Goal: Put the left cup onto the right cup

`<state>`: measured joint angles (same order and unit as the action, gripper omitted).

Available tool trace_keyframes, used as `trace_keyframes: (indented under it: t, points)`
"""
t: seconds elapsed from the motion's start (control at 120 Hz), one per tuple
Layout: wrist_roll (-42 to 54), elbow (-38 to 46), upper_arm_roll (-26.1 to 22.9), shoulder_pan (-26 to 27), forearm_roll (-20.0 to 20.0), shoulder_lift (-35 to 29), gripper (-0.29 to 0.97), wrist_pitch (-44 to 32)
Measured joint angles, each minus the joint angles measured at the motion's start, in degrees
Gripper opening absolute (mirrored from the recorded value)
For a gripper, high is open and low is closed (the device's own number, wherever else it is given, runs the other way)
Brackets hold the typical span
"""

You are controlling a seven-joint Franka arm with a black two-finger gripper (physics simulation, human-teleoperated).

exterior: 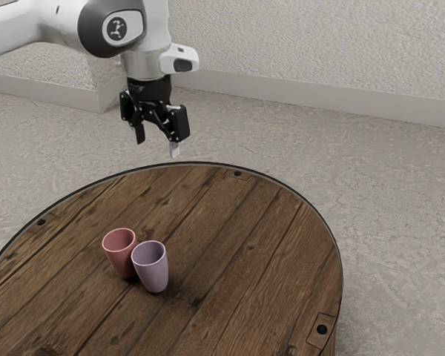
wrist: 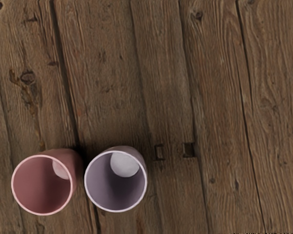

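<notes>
pink cup (exterior: 119, 250) | lilac cup (exterior: 150, 265) | dark brown plank table (exterior: 237, 245) | black claw (exterior: 156, 142)

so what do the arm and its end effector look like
The arm has a glossy white shell, with a dark grey round joint cap bearing a small white logo. A white module sits at the wrist. The end effector is black, with two fingers, one pale-tipped.

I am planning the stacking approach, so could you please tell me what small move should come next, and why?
Probably lower the gripper toward the pink cup. The gripper hangs open and empty high above the table, while the pink cup stands upright right beside the purple cup, so its open rim looks the likeliest place to grasp.
</notes>
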<state>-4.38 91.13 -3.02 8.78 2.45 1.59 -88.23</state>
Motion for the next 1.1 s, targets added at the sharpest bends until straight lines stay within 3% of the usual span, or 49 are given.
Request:
trace_keyframes:
  t: [0.367, 0.825, 1.1]
  points:
    - [0.1, 1.0, -0.2, 1.0, 0.2, -0.3, 0.68, -0.4]
    - [1.7, 11.5, 1.8, 1.2, 0.4, -0.8, 0.68, -6.8]
    - [2.9, 17.4, 2.0, -1.7, 0.4, -1.6, 0.68, -11.4]
